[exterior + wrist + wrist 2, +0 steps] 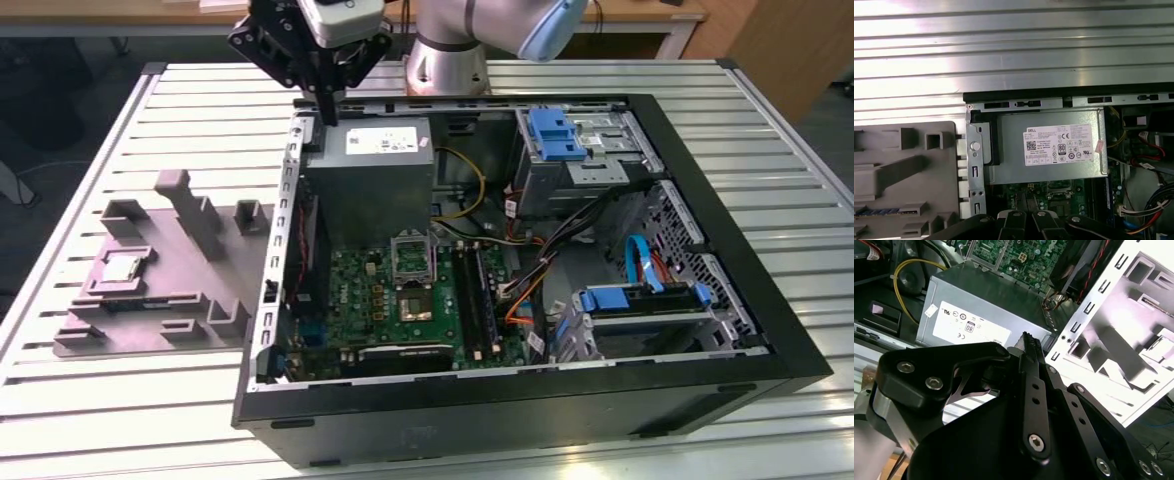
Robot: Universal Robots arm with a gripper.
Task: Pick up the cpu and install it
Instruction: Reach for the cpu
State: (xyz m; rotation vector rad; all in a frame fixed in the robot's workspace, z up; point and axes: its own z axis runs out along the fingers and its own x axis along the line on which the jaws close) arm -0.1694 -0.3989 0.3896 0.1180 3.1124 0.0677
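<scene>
Starting at the exterior view's left, a grey moulded fixture [160, 290] lies flat on the slatted counter [134, 420], close to that side's edge. The cpu [123, 267] sits in one of its recesses, silvery face up, untouched and well apart from everything else. It is square, so we see no long axis to line up on. Its sides run roughly with the fixture's own edges.

Next comes the open computer case [747, 300], just beside the fixture. The jaws hang above the case's far corner, over the wall that faces the fixture and just beside the grey power supply [380, 175]. In the second wrist view the two fingers [1030, 347] meet at their tips. We judge the jaws closed with nothing between them.

The relation that matters is this: the cpu lies away from the jaws toward the exterior view's left and toward the counter's near edge. It is outside the case and lower than the jaws, with the case wall between the two.

Further toward the exterior view's right, the motherboard [461, 300] lies on the case floor. Its socket [416, 303] seems uncovered, the hinged frame [411, 255] apparently swung back toward the power supply.
</scene>
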